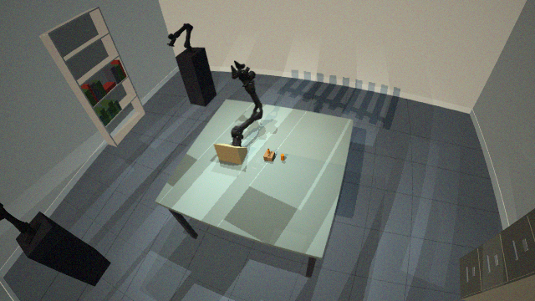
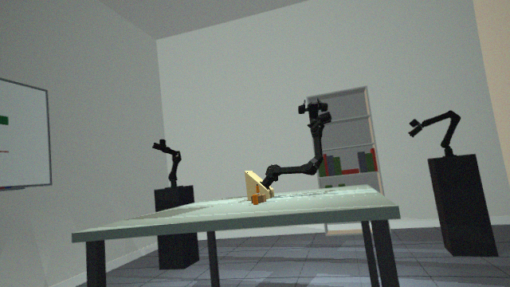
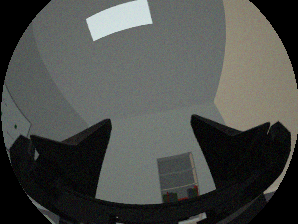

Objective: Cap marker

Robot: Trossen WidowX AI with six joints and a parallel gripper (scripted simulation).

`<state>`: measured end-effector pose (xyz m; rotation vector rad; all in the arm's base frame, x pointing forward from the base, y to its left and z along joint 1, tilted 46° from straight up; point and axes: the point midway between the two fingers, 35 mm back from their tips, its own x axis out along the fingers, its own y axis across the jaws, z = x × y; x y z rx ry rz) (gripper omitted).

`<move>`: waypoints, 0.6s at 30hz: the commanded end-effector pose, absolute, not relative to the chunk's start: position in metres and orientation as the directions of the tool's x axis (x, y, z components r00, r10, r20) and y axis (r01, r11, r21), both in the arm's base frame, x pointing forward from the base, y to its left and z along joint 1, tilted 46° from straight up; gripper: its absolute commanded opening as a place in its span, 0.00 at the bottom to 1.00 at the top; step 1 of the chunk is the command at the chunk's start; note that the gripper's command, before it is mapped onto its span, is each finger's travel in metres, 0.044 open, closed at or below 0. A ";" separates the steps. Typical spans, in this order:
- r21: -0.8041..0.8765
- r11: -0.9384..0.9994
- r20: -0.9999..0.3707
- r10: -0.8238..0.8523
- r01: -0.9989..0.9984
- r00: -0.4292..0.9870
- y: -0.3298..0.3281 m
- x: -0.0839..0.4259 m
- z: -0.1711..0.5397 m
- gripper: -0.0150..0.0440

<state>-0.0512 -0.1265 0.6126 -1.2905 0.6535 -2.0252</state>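
The marker is being held upright by the holder block; in the top view the cap is standing apart, just right. Block edges are being partly hidden in the exterior view. The gripper is being held spread.

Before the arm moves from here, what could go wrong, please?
The wrist view shows neither cap nor marker, so aiming the gripper by it could miss. The loose cap stands close beside the holder block; a finger might bump the block or topple the cap.
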 end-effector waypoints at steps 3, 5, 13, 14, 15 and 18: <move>-0.714 -0.632 0.579 -0.775 0.302 -0.254 -0.146 -0.045 0.608 0.80; -0.741 -0.559 0.529 -0.827 0.372 -0.188 -0.173 -0.037 0.598 0.71; -0.798 -0.153 0.245 -0.966 0.583 0.082 -0.268 0.016 0.541 0.66; -0.795 -0.094 0.206 -0.971 0.599 0.121 -0.277 0.025 0.532 0.66; -0.790 -0.035 0.167 -0.973 0.613 0.160 -0.286 0.036 0.523 0.66; -0.761 0.144 0.049 -0.959 0.633 0.278 -0.308 0.069 0.495 0.66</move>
